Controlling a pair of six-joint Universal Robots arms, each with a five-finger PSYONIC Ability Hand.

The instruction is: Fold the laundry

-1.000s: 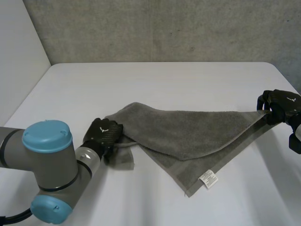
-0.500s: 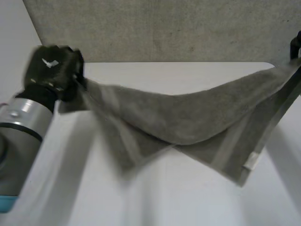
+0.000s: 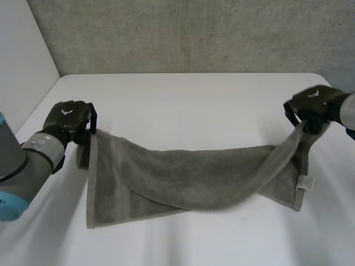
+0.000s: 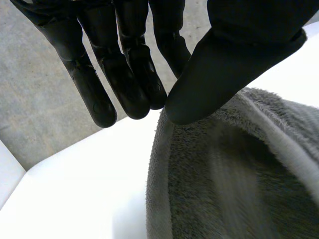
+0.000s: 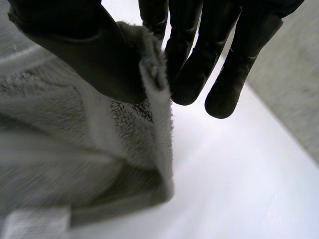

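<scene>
White desk [image 3: 188, 100] bears a grey towel [image 3: 183, 180] sagging between the fingers [image 4: 134, 74]; left hand [image 3: 67, 119] and right hand [image 3: 312, 105] each pinch a corner, lower than a moment earlier.

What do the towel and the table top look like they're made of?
The towel looks like grey terry cloth, probably cotton: fuzzy pile with a flat woven border band. The table has a smooth white top, perhaps laminate or painted board; the look leaves that open.
</scene>
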